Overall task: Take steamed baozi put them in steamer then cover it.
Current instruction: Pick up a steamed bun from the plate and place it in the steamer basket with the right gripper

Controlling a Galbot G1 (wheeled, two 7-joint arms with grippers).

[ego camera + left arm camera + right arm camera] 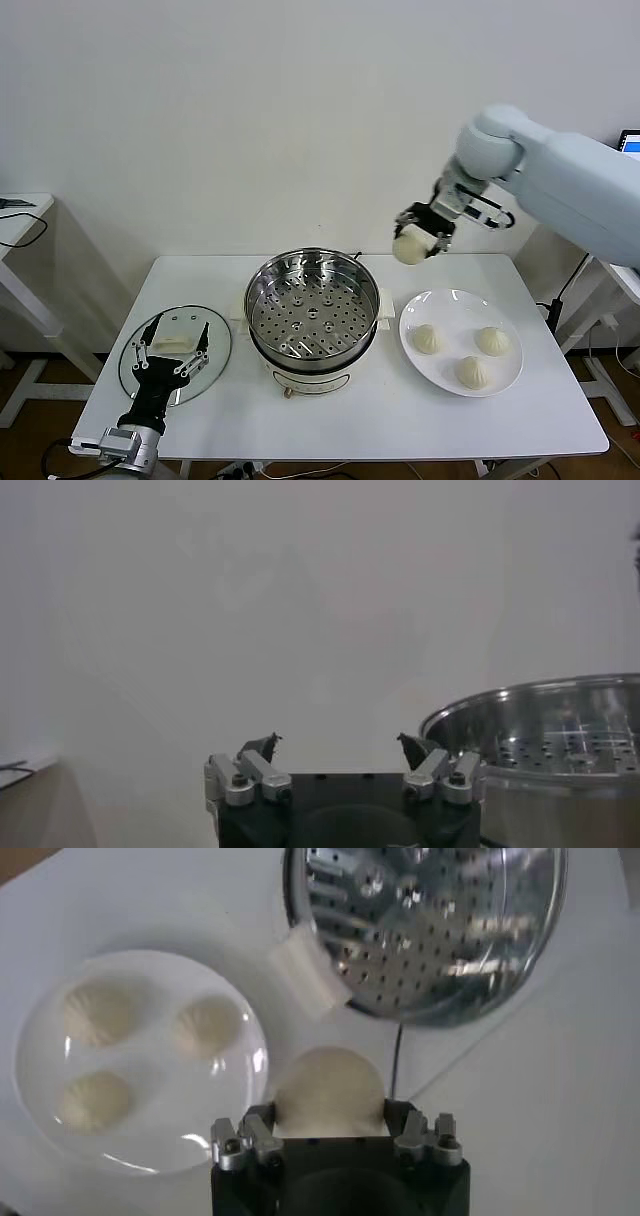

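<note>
Right jaws [420, 240] clamp baozi [408, 247], raised between steamer [312, 310] and plate [461, 341].

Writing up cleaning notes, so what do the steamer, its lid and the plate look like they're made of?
Steamer: polished stainless steel by its mirror-like reflections, with a perforated tray and white, probably plastic, handles. Lid: clear glass, table showing through. Plate: glossy white, likely ceramic.

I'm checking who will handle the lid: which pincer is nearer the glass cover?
Left. The left pincer hangs open right over the cover; the right pincer holds a baozi beyond the steamer.
</note>
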